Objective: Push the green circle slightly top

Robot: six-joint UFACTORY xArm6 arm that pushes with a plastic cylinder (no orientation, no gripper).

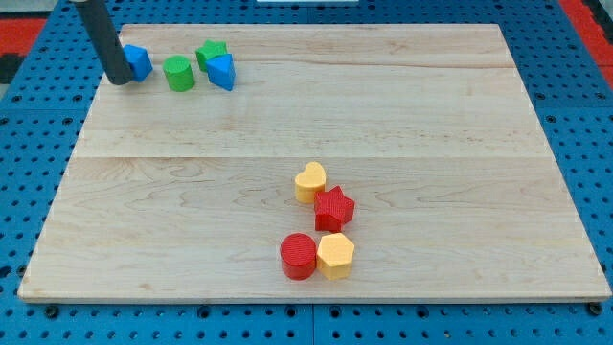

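Nearest you, toward the view's bottom, sit a red cylinder point(298, 256) and a yellow hexagon point(336, 255), touching side by side. Just above them you see a red star point(334, 208), and a yellow heart point(310, 181) touching its upper left.

The block you care about, the green circle point(178, 73), stands far off near the table's point(431, 125) top-left corner. Just to its right you'll find a green star point(211, 53) with a blue block point(222, 71) pressed against its lower right. On the circle's left, a small gap away, is another blue block point(139, 62). My tip point(119, 80) rests against that blue block's left side, at the table's left edge, so the blue block lies between the tip and the circle. The tool is a plain rod with no jaws, so you have no spread or pinch to read; it holds nothing.
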